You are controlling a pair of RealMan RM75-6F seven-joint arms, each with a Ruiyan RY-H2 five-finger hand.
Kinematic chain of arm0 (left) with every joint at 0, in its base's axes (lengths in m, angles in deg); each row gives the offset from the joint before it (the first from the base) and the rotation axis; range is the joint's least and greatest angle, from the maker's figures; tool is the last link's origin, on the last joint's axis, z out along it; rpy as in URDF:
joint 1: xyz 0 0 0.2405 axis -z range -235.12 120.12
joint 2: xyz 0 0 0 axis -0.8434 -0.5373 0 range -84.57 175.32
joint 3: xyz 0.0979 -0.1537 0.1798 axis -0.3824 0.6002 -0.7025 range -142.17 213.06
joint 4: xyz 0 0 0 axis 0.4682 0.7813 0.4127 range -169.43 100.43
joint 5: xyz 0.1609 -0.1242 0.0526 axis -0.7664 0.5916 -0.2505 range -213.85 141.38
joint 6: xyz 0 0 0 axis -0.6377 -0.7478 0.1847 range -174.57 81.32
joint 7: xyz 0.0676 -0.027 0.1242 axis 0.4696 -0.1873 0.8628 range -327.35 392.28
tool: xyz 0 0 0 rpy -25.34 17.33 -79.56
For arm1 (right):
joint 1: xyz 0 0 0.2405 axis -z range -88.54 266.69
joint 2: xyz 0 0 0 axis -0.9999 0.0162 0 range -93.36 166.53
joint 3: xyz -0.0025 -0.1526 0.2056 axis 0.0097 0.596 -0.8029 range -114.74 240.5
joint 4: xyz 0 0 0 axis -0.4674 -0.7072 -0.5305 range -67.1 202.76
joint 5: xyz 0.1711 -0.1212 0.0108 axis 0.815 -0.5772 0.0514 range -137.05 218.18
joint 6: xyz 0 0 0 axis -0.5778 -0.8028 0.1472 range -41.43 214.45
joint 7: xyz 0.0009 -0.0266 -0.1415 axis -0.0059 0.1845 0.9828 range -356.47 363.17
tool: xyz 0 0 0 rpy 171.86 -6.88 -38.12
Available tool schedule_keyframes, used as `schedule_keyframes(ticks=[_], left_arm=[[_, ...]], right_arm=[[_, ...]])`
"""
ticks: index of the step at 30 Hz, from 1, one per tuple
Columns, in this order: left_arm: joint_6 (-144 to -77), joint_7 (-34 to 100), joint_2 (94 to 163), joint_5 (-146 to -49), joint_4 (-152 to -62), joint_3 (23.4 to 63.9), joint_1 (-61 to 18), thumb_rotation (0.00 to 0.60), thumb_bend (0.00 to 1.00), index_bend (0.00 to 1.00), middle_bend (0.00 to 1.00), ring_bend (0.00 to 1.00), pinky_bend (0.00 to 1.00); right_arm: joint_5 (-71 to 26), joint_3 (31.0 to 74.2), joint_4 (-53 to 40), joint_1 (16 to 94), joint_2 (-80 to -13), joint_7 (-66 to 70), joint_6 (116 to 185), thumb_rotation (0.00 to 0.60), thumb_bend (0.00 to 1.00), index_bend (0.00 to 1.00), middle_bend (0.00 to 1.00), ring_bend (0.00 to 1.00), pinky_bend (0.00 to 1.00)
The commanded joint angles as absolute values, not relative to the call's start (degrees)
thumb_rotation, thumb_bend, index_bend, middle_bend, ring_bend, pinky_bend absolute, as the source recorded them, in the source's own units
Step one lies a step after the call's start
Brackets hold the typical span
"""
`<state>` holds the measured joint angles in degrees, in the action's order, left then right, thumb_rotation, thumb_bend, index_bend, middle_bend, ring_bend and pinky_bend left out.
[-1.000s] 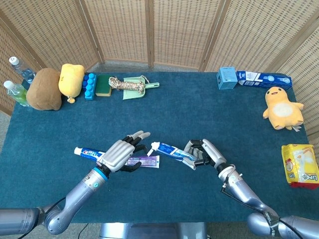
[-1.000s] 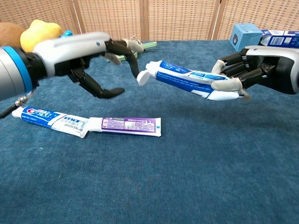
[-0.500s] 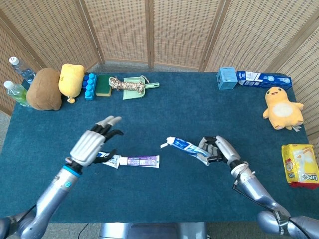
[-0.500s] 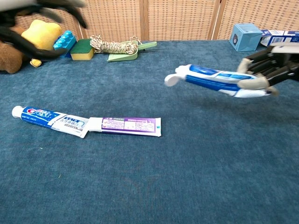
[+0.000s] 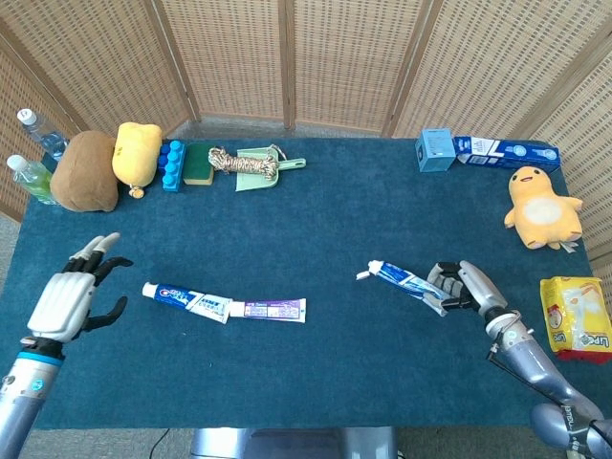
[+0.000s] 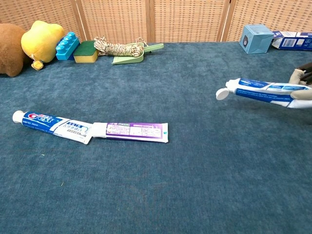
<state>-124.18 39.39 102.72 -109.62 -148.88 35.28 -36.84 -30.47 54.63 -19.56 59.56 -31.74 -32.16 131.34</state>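
The right hand [image 5: 466,288] grips a blue-and-white toothpaste tube with a white cap [image 5: 405,281] by its flat tail end, fingers [image 6: 301,95] wrapped around it, and holds it nearly level above the dark blue carpeted tabletop [image 5: 363,210], cap pointing toward nine o'clock. The left hand [image 5: 72,296] hangs at the tabletop's nine o'clock edge with its fingers spread apart and nothing in them, well apart from everything else. Two more tubes lie end to end on the cloth near the seven o'clock area: a white-and-blue toothpaste tube with red lettering [image 5: 185,297] and, touching its tail, a purple-and-white toothpaste tube [image 5: 269,309]. The step in hand looks like carrying one tube off to the right side, away from the pair. A sensible next move calls for lowering the tube flat onto bare cloth near four o'clock before loosening the fingers, since a release from this height could let the capped end tip and roll.
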Motion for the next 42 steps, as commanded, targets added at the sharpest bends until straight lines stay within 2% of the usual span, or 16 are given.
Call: schedule_keyframes(ticks=[1,4,6,11,12,17,23,25,27,29,37,42], left_arm=[[-125.2,38.1,101.9,-108.6,-148.0,35.1,-38.5,0.600,0.35,0.26,0.05,0.00,0.10],[-126.6,36.9,101.1,-107.9,-147.3,35.2,-40.3,0.600,0.35,0.26,0.05,0.00,0.10],[-126.8,36.4,100.8,-107.9,-147.1,35.3,-41.0,0.600,0.35,0.26,0.05,0.00,0.10],[-126.5,35.6,100.9,-107.7,-146.4,35.8,-42.0,0.600,0.35,0.25,0.05,0.00,0.09],[-126.4,35.6,101.0,-107.7,-146.3,35.9,-42.1,0.600,0.35,0.25,0.05,0.00,0.09],[-125.9,35.7,101.4,-108.1,-146.0,36.5,-42.4,0.600,0.35,0.24,0.05,0.00,0.09],[-126.9,36.3,101.9,-109.3,-145.7,36.8,-43.6,0.600,0.35,0.24,0.06,0.00,0.09],[-127.4,36.5,101.8,-110.0,-145.6,36.6,-44.2,0.600,0.35,0.25,0.07,0.00,0.09],[-127.7,36.8,101.7,-111.0,-145.5,36.2,-44.8,0.600,0.35,0.25,0.07,0.00,0.09],[-128.2,38.0,101.5,-112.5,-144.9,35.4,-45.5,0.600,0.35,0.26,0.08,0.00,0.09],[-132.1,42.6,102.4,-116.3,-144.6,33.0,-49.3,0.600,0.35,0.26,0.11,0.00,0.09],[-135.2,46.3,103.2,-118.3,-144.0,31.6,-52.2,0.600,0.35,0.26,0.13,0.01,0.08]], right_arm=[[-31.5,55.3,-18.1,59.5,-32.1,-32.6,130.4,0.600,0.50,0.78,0.65,0.49,0.47],[-33.6,56.3,-16.7,59.5,-32.5,-32.6,129.9,0.600,0.48,0.67,0.56,0.38,0.32],[-35.1,56.6,-16.1,59.6,-32.7,-33.1,130.4,0.557,0.48,0.55,0.45,0.28,0.26],[-37.8,56.7,-14.6,60.6,-33.2,-35.3,133.7,0.378,0.48,0.38,0.31,0.12,0.23],[-38.1,56.7,-14.3,60.8,-33.2,-35.7,134.2,0.358,0.48,0.36,0.29,0.11,0.23],[-38.9,56.2,-14.1,62.1,-32.9,-36.6,138.2,0.335,0.47,0.33,0.27,0.09,0.23],[-38.3,54.8,-15.4,65.0,-32.1,-35.6,145.1,0.347,0.46,0.33,0.27,0.08,0.23],[-37.6,53.8,-15.8,66.6,-32.8,-33.4,149.4,0.411,0.45,0.34,0.28,0.09,0.23],[-37.0,53.3,-16.5,68.0,-33.4,-30.8,152.8,0.538,0.45,0.35,0.29,0.10,0.23],[-36.8,52.8,-17.1,69.6,-34.2,-26.8,157.2,0.595,0.45,0.36,0.29,0.11,0.23],[-39.5,55.0,-20.9,74.2,-33.4,-13.5,165.9,0.600,0.45,0.40,0.31,0.12,0.23],[-40.0,56.2,-23.6,77.0,-33.2,-0.5,170.9,0.600,0.45,0.42,0.32,0.13,0.23]])
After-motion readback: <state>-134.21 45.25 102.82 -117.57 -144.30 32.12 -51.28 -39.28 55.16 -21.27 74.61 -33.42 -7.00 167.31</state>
